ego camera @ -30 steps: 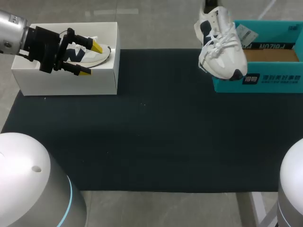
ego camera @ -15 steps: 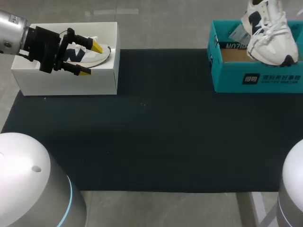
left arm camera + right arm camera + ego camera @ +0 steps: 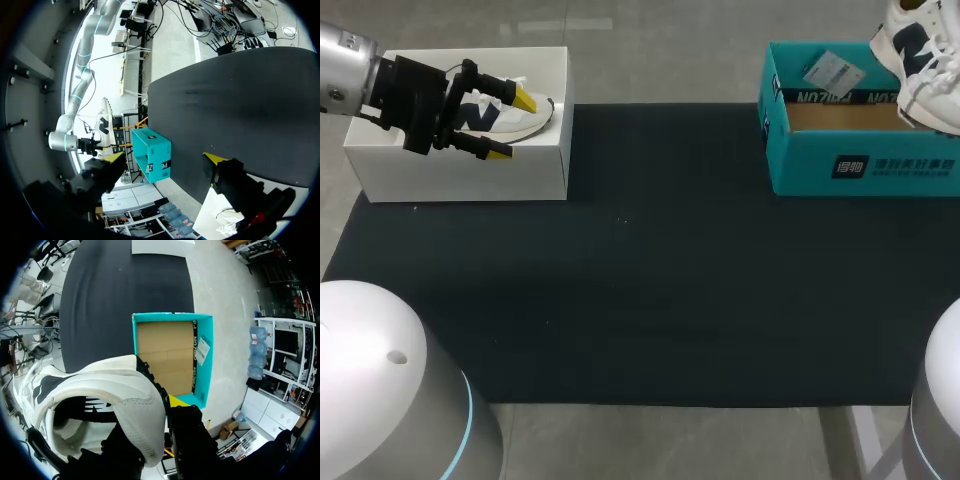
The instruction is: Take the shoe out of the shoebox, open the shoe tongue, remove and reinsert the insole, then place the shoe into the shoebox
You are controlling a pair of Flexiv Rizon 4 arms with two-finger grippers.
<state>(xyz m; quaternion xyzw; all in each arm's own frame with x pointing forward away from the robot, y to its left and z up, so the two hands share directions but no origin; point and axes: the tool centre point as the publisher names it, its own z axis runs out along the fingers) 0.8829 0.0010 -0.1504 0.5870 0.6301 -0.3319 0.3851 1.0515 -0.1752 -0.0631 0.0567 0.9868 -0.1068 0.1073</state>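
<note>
A black mat [image 3: 640,280] covers the table. At its far left stands a white shoebox [image 3: 460,172] with a second sneaker [image 3: 525,122] lying inside. At the far right stands the open teal shoebox [image 3: 860,165], its cardboard floor bare and a white tag [image 3: 830,70] against its far wall.

The shoe [image 3: 920,60], white with dark panels, hangs above the teal shoebox's right end, clear of its rim. Its long axis slants from the heel at the far side to the toe at the near right, where the head view cuts it off.

The right gripper [image 3: 167,412] pinches the shoe at the collar, with 1 yellow tip showing. The left gripper [image 3: 512,125] hovers over the white shoebox, its 2 fingers spread wide around nothing.
</note>
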